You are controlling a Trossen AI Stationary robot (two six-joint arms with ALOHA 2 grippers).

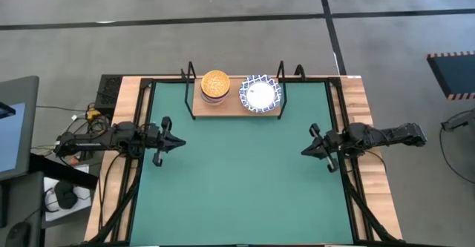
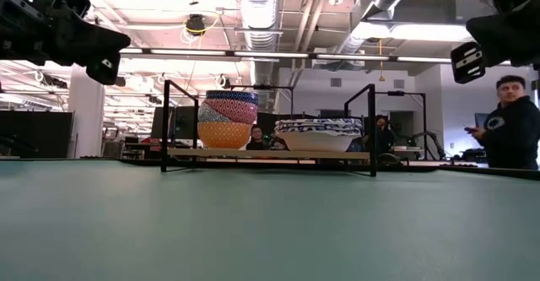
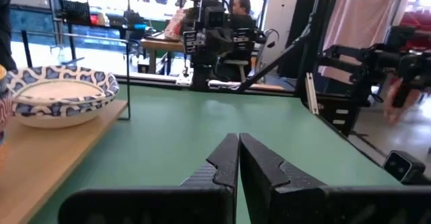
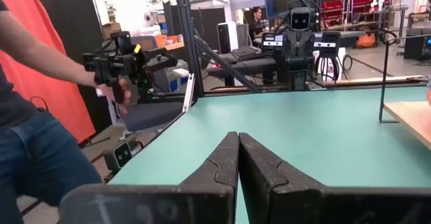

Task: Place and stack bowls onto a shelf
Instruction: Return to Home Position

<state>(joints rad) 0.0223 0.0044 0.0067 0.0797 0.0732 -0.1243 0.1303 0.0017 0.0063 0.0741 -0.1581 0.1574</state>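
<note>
The left pincer and right pincer hang clenched and empty at opposite sides of the green desk, while the light-wood wire-framed shelf holds a stack of small coloured bowls beside a stack of wide white blue-rimmed bowls, so the stacking looks done.

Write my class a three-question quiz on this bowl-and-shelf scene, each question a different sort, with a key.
1. True or false: the left tool or the right tool holds a bowl.
2. How many bowl stacks stand on the shelf?
3. In the high view, the white lattice-rimmed bowls stand: A left of the coloured stack; B right of it; C beneath it.
Key: 1 false, both are shut and empty; 2 two; 3 B.
</note>
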